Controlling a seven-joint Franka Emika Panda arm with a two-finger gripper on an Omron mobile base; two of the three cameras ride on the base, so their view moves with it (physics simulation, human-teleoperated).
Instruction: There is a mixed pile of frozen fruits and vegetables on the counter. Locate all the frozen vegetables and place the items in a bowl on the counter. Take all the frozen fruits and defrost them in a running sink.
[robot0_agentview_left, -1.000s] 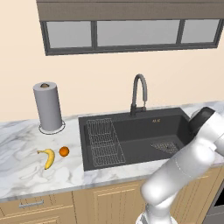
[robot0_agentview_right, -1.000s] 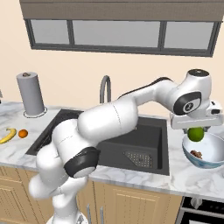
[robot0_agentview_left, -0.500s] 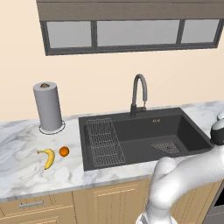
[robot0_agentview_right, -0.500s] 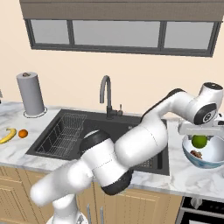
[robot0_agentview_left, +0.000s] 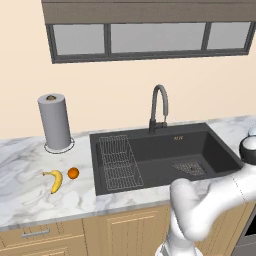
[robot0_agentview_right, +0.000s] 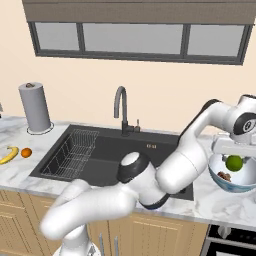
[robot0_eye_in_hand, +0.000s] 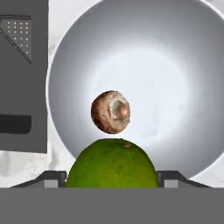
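gripper clasped the green ball just over the pale bowl right of the sink; the brown lump lay inside, banana and orange on the counter.

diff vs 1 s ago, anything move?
The gripper carried the green ball lower, over the bowl; the ball sits between its fingers, above the brown lump. The arm's elbow swung forward. Banana, orange and paper towel roll stayed put.

No readable text, labels, brands, numbers or signs on anything in view.
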